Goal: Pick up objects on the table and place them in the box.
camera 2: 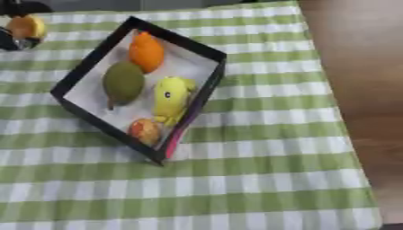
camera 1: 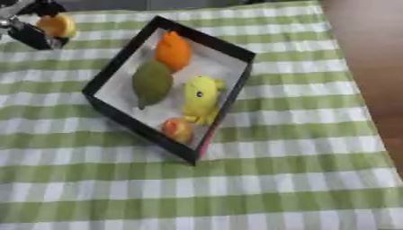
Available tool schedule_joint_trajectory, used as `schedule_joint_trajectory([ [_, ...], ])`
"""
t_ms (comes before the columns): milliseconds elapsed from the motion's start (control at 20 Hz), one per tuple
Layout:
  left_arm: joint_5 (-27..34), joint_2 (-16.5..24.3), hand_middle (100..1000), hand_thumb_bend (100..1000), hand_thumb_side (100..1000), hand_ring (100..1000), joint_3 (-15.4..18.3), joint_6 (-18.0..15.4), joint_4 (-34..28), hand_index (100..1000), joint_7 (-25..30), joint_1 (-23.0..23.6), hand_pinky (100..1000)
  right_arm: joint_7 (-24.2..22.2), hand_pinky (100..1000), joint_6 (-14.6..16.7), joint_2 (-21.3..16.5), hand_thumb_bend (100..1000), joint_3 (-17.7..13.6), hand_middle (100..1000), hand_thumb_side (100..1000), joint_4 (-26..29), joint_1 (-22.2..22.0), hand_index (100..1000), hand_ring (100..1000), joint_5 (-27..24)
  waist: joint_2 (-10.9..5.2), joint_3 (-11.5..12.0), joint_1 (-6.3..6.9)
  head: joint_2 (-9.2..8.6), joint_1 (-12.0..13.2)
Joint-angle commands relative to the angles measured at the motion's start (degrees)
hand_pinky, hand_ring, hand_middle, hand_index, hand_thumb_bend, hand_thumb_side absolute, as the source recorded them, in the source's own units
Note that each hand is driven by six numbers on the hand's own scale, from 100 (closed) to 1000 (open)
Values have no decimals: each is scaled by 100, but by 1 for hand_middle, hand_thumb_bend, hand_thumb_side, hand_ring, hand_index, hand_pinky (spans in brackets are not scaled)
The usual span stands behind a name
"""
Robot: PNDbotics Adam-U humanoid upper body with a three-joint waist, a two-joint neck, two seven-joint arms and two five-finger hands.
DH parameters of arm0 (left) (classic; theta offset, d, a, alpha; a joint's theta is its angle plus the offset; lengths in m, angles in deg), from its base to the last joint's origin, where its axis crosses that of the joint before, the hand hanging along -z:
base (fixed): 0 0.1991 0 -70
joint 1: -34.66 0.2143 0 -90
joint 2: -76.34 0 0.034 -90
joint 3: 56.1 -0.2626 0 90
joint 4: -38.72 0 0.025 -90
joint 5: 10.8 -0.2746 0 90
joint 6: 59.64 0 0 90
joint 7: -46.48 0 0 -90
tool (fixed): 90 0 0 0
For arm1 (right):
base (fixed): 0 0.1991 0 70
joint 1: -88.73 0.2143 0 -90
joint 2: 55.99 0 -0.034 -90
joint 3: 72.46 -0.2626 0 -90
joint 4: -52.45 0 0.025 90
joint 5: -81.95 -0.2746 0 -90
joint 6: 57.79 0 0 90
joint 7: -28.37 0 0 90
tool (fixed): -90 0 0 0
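My left hand (camera 1: 28,29) is at the far left corner of the worktop (camera 1: 299,179), its fingers curled around a small orange fruit (camera 1: 56,25). To finish well, I should carry it right and nearer, over the black wall of the box (camera 1: 118,60), and lower it onto the bare lining. An orange carrot (camera 1: 172,50), a green pear (camera 1: 151,82), a yellow duck (camera 1: 201,98) and a peach (camera 1: 178,130) already crowd the box. My right hand is not visible.
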Motion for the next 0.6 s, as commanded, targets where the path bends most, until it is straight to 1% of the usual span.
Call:
schedule_joint_trajectory([
  [50, 376, 322, 488, 415, 100, 598, -166, -44, -955, 502, 264, -218, 656, 18, 1000, -16, -247, 100, -98, 646, 453, 40, 17, 811, 769, -23, -184, 23, 63, 32, -32],
  [300, 937, 270, 496, 457, 100, 609, -624, -73, -2178, 510, 792, -427, 661, 17, 1000, -33, -294, 100, -82, 647, 444, 49, 20, 812, 770, -49, -251, 63, 117, 44, -47],
  [600, 1561, 36, 497, 457, 100, 609, -1166, -47, -3225, 511, 1330, -702, 660, 1, 1000, -37, -322, 100, -59, 648, 437, 47, 42, 812, 770, -75, -297, 75, 129, 30, -71],
])
